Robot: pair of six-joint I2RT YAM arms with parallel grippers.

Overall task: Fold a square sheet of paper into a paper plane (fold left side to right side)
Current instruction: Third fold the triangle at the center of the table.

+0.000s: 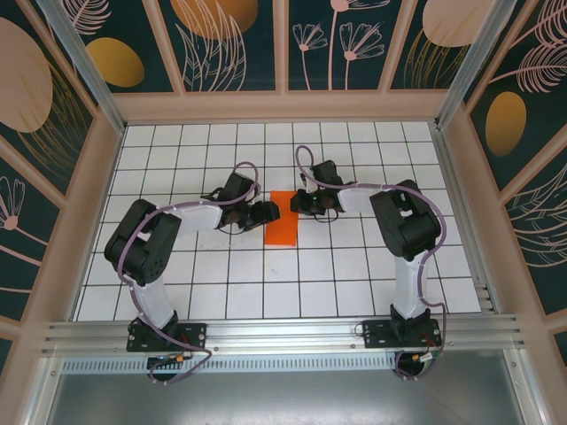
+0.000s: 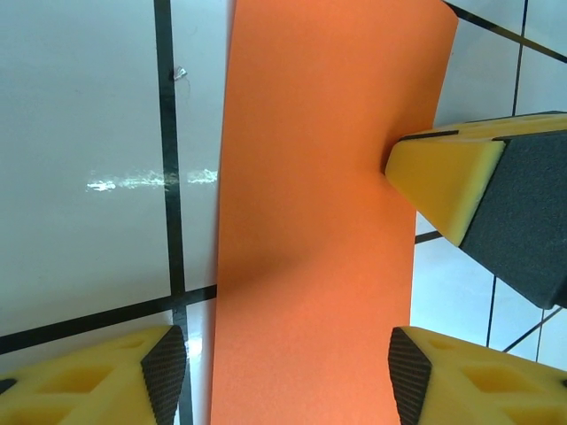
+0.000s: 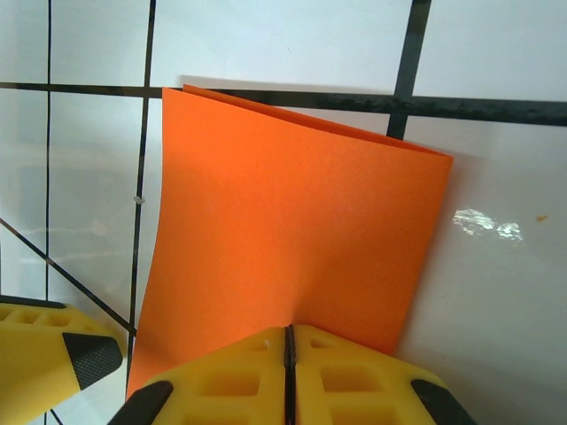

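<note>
The square sheet of paper (image 1: 283,220) lies folded into a narrow orange rectangle on the white grid table, two layers showing at its far edge (image 3: 292,204). My left gripper (image 1: 264,213) stands open at the paper's left edge. In the left wrist view its fingers (image 2: 165,372) straddle the full width of the paper (image 2: 319,221) without touching it. My right gripper (image 1: 306,204) is shut, its joined fingertips (image 3: 288,333) pressing down on the paper near its right edge. That yellow tip (image 2: 434,177) also shows against the paper's edge in the left wrist view.
The white grid table (image 1: 354,266) is boxed in by tan-framed dark floral panels (image 1: 275,106) at the back and sides. An aluminium rail (image 1: 283,332) with both arm bases runs along the near edge. The left gripper's finger (image 3: 53,354) shows at the right wrist view's lower left.
</note>
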